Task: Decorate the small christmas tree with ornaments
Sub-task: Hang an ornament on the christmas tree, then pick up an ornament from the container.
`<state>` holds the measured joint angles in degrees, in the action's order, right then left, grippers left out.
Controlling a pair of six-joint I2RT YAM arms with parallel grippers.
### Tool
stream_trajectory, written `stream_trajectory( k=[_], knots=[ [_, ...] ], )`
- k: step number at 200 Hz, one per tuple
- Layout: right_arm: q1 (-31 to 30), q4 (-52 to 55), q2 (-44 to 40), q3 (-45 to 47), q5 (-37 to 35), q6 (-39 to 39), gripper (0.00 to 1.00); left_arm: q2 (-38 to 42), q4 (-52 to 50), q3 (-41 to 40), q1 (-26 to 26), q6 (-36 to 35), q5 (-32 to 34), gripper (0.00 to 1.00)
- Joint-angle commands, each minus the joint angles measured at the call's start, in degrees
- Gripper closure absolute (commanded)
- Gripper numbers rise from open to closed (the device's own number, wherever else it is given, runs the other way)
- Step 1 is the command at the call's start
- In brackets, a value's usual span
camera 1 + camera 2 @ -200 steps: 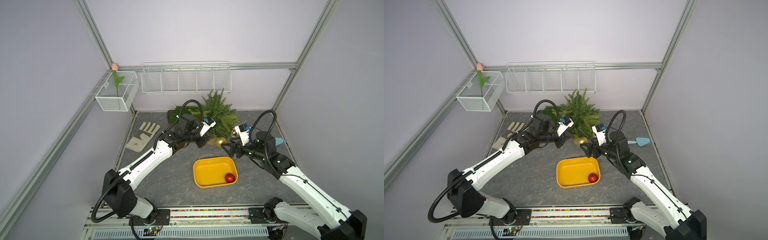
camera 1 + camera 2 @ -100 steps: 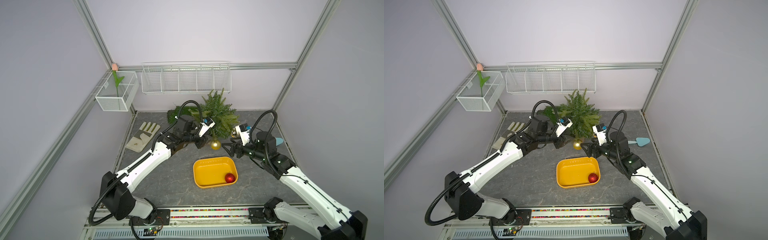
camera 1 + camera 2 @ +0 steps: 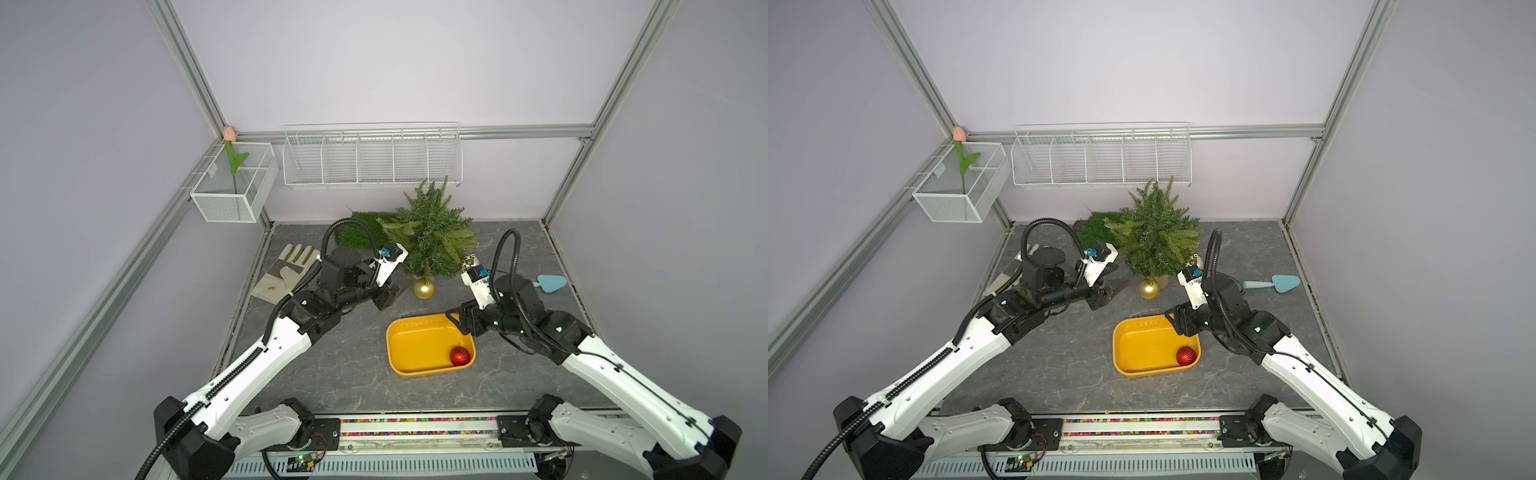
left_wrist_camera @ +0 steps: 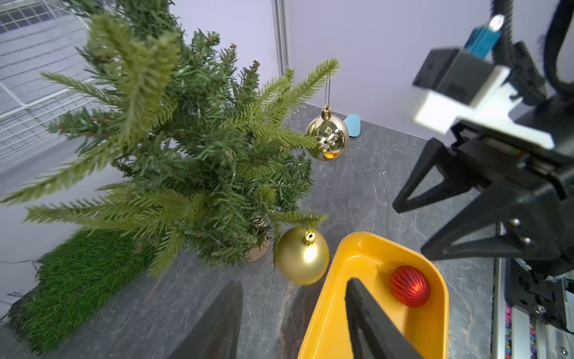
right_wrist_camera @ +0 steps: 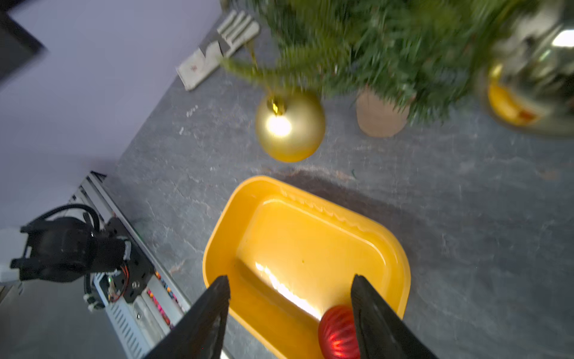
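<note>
Tree (image 3: 432, 237) carries two gold ornaments (image 4: 302, 256) (image 4: 327, 138); tray (image 3: 419, 343), one red ornament (image 3: 459, 356); left claw (image 3: 1115, 293), right claw (image 5: 291, 279) gape empty.

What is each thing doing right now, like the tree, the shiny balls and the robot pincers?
small christmas tree: standing upright.
matte gold ball: hanging from a low branch.
shiny gold ball: hanging from a higher branch.
red ball: lying in the yellow tray.
left pincer: open, empty.
right pincer: open, empty, above the tray.

No text, label or number can be read anywhere.
</note>
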<state>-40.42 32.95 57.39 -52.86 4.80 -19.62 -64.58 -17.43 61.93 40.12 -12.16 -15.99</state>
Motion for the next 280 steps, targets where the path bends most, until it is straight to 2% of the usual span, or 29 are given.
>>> stream_trajectory(
  k=[1, 27, 62, 91, 133, 173, 220, 257, 280],
  knots=[
    [-2.8, 6.88, 3.47, 1.46, -3.15, -6.48, 0.34, 2.32, 2.69, -2.24, -0.3, 2.07, 3.67, 0.45],
    [-7.11, 8.7, 10.28, 1.07, -8.81, -11.79, 0.34, 4.73, 4.54, -4.81, -0.33, 2.84, 6.34, 0.44],
    [-11.59, 11.34, 18.98, 0.47, -14.02, -18.12, 0.34, 5.97, 3.48, -5.64, -0.3, 2.61, 6.18, 0.43],
    [-13.37, 15.8, 23.48, 0.08, -19.92, -20.0, 0.29, 7.44, 3.79, -6.94, -0.29, 2.59, 6.01, 0.41],
    [-13.46, 8.7, 27.29, 2.15, -17.36, -19.12, 0.25, 7.01, 3.95, -6.91, -0.32, 2.76, 5.02, 0.41],
    [-13.5, 5.27, 30.53, 2.85, -16.48, -18.55, 0.29, 7.31, 3.63, -6.73, -0.3, 2.68, 5.25, 0.41],
    [-13.53, 7.69, 26.41, 0.76, -17.85, -17.48, 0.45, 6.42, 3.81, -6.43, -0.33, 2.78, 5.16, 0.41],
    [-13.34, 10.34, 18.56, -1.47, -19.34, -15.56, 0.46, 5.53, 4.14, -4.9, -0.3, 2.85, 4.54, 0.41],
    [-12.76, 9.51, 12.5, -2.01, -17.85, -12.22, 0.46, 5.12, 4.35, -3.47, -0.3, 2.56, 2.02, 0.41]
  ],
)
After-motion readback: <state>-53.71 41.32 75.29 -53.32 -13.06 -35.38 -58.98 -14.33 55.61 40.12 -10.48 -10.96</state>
